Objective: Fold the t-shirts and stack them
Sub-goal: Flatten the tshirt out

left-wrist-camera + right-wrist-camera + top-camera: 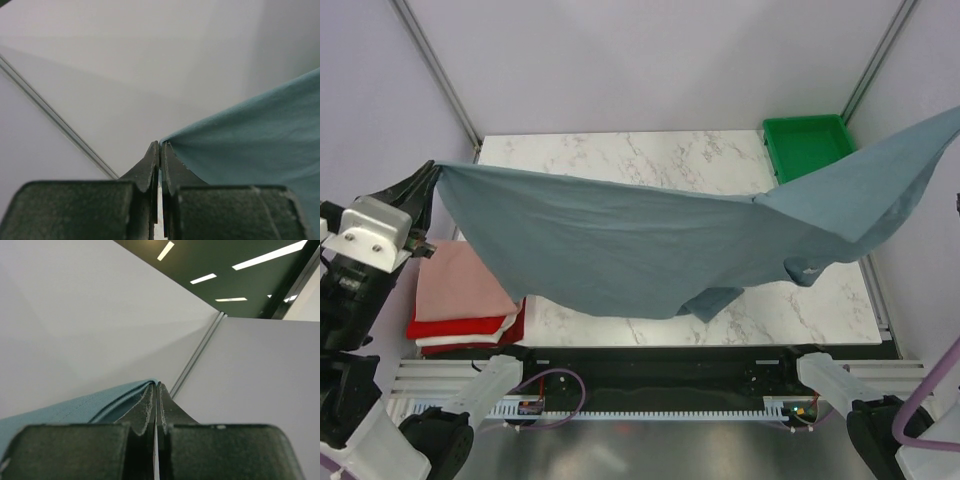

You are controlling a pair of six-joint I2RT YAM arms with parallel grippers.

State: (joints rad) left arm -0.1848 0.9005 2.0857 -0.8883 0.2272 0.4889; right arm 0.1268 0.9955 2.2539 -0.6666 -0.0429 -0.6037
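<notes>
While the slate blue-grey t-shirt (650, 250) hangs stretched above the table (620, 155), the folded stack (460, 305) lies at its near-left corner. Both the left gripper (160, 150) and the right gripper (156, 390) are pinched tight on a shirt corner; spreading appears in hand, and lowering it flat comes next. Overhead, the right gripper is cut off.

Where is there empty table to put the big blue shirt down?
Bare marble table shows along the far edge, left of the green tray, and along the near edge, right of the folded pile. The near left corner is crowded. The blue shirt hides the middle from view.
</notes>
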